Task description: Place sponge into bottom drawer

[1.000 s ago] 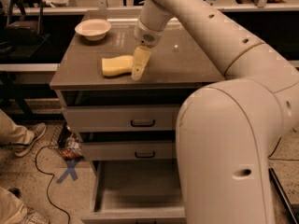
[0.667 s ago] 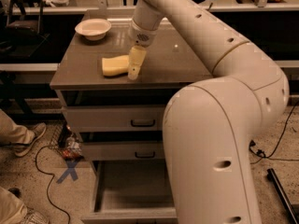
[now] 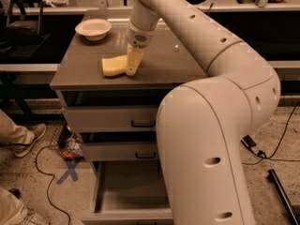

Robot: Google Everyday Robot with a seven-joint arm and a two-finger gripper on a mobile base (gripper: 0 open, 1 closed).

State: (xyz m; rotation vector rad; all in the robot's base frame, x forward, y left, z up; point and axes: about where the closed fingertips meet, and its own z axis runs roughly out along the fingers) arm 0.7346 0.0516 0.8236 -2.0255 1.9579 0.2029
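We saw the gripper (image 3: 132, 65) pointing down at the cabinet top (image 3: 168, 60), touching the right end of the sponge (image 3: 114, 65), though we could not tell whether it gripped it, while the white bowl (image 3: 93, 28) sat apart at the back left and the bottom drawer (image 3: 133, 191) stood pulled out, showing only its grey floor.

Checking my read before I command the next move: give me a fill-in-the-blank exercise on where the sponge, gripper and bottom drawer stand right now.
1. The sponge lies on the ____ of the cabinet, not in a drawer.
2. The gripper is at the sponge's ____ end, as the picture shows it.
3. The bottom drawer stands pulled ____.
4. The bowl behind the sponge is ____ in colour.
Missing words: top; right; open; white.
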